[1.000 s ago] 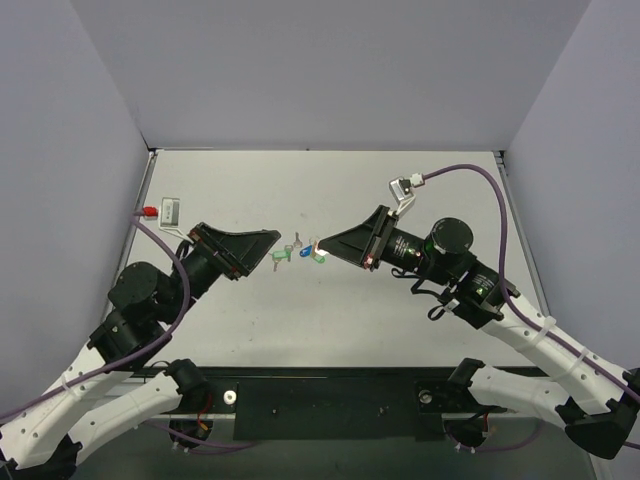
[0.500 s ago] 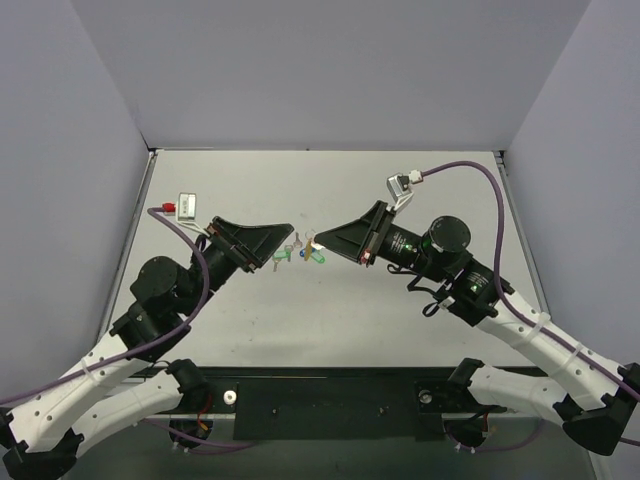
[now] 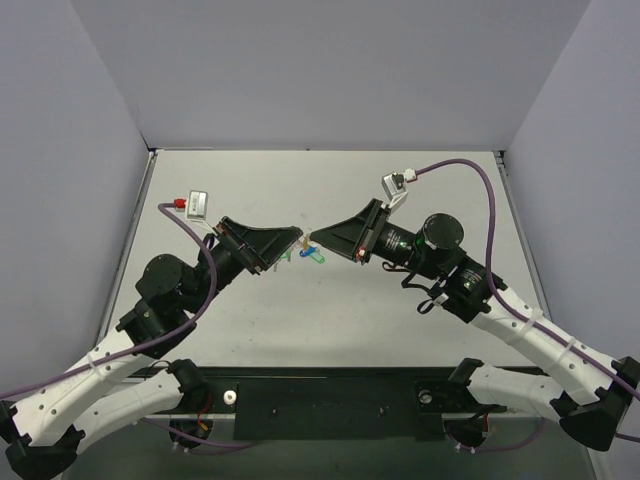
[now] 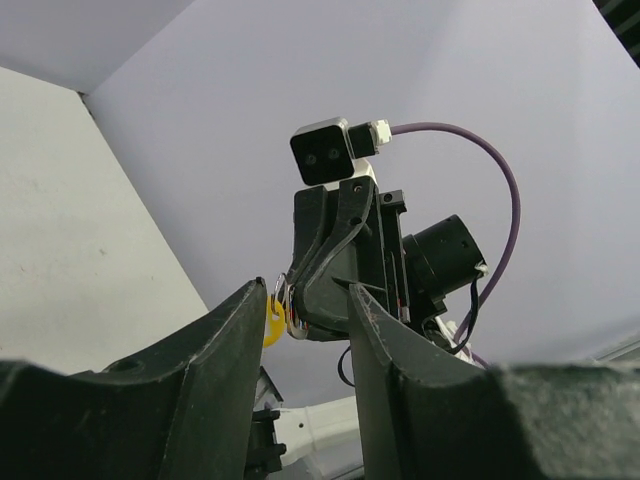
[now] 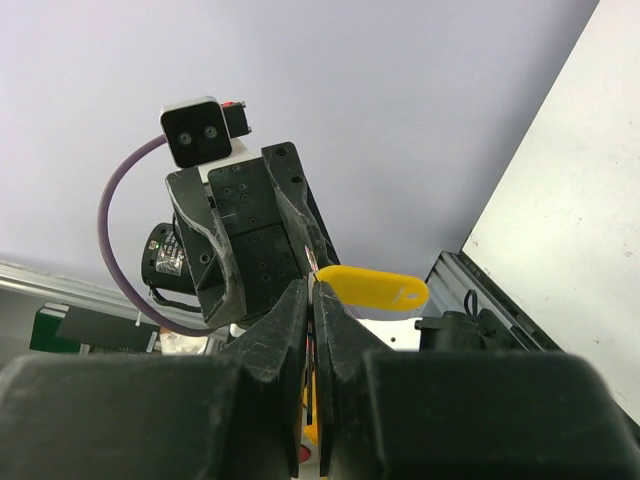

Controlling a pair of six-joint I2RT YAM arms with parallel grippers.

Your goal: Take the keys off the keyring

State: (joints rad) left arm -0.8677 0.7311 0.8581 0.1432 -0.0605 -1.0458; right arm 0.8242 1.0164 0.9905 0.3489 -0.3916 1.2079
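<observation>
Yellow plastic of the keyring point(image 5: 372, 288) shows at the very tip of the right gripper point(image 3: 314, 238), whose fingers point(image 5: 285, 320) are pressed together and pinch it where the tag meets its thin metal ring point(image 4: 288, 305). The tag sticks out sideways from that pinch, held up off the table point(image 3: 330, 190) at about mid-table.

Left gripper point(image 3: 297, 234): fingers point(image 4: 235, 340) spread partway, with a clear gap between them, holding nothing. Its tip meets the right gripper's tip almost nose to nose, and in the left wrist view the ring and tag sit in line with the gap. Contact with the ring cannot be confirmed.

The keys are too small to tell apart from the ring in any view.

A green key tag point(image 3: 318, 257) lies on the table just near of the two tips. The table is pale grey and matte, closed in on the left, right and far sides by plain lilac-grey walls point(image 3: 320, 70).
</observation>
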